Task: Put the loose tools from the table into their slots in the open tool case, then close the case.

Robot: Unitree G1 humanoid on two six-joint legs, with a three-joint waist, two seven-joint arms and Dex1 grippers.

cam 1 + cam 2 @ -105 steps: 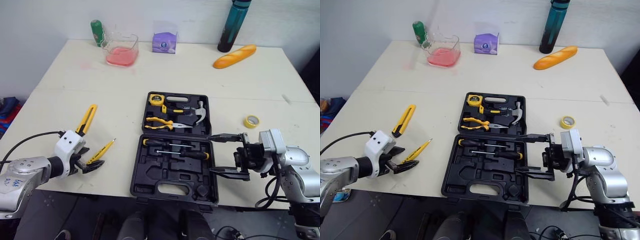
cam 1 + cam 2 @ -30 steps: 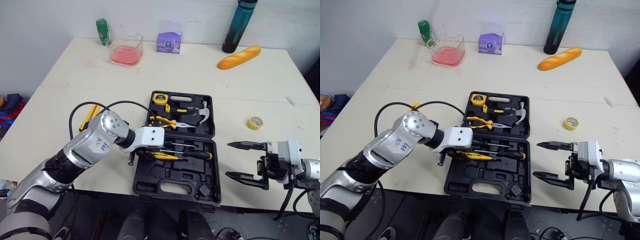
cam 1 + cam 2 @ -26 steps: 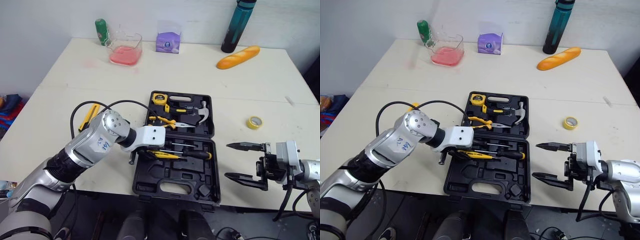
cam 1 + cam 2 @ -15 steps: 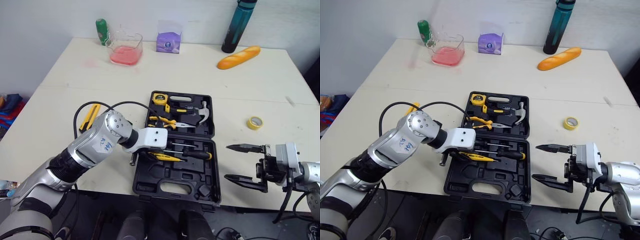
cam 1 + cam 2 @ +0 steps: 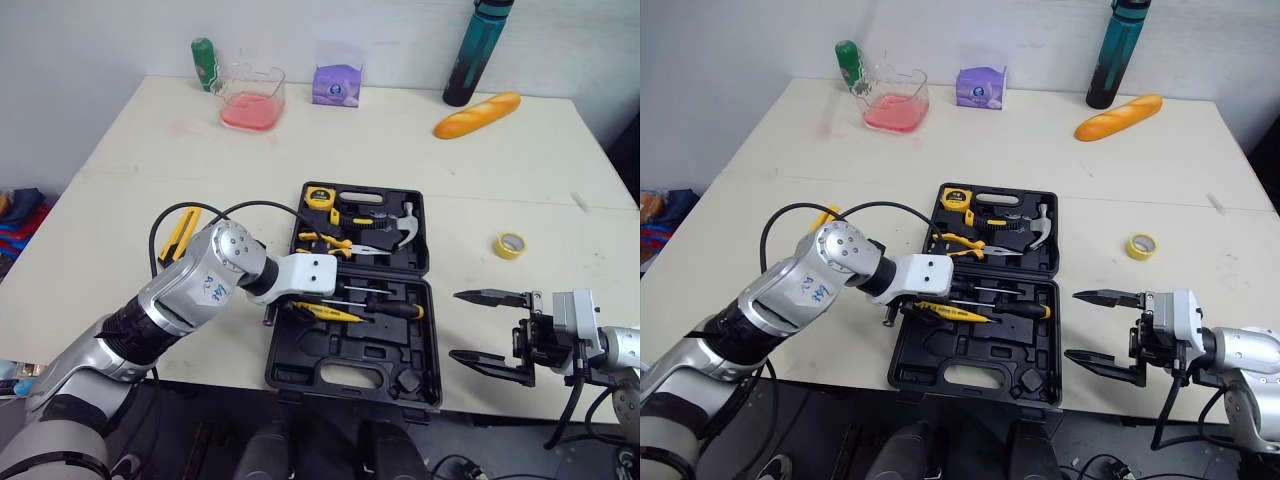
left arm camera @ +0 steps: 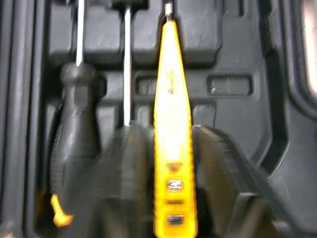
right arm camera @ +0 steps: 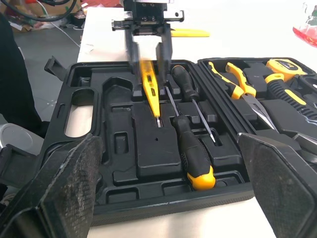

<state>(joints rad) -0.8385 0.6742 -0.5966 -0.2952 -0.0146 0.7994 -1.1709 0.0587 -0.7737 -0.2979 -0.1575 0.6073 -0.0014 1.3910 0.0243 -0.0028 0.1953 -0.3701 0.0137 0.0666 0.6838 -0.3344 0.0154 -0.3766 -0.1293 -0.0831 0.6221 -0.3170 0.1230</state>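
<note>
Since the earliest frame the left hand [image 5: 298,306] has travelled from the front-left of the worktop [image 5: 150,160] to the left side of the tool case [image 5: 350,375], carrying the yellow tester screwdriver [image 5: 328,314] with it. The hand is now opening around the tester at its handle end over the case's front tray, parallel to and just beside the two black screwdrivers [image 7: 185,134] lying in their slots. Whether the tester is seated cannot be told.

The right hand [image 5: 487,328] is hovering with fingers spread wide, holding nothing, off the case's right edge near the worktop's front edge. The yellow utility knife [image 5: 178,235] is lying left of the case. The tape roll [image 5: 508,245] is sitting on bare worktop to the right of the lid.
</note>
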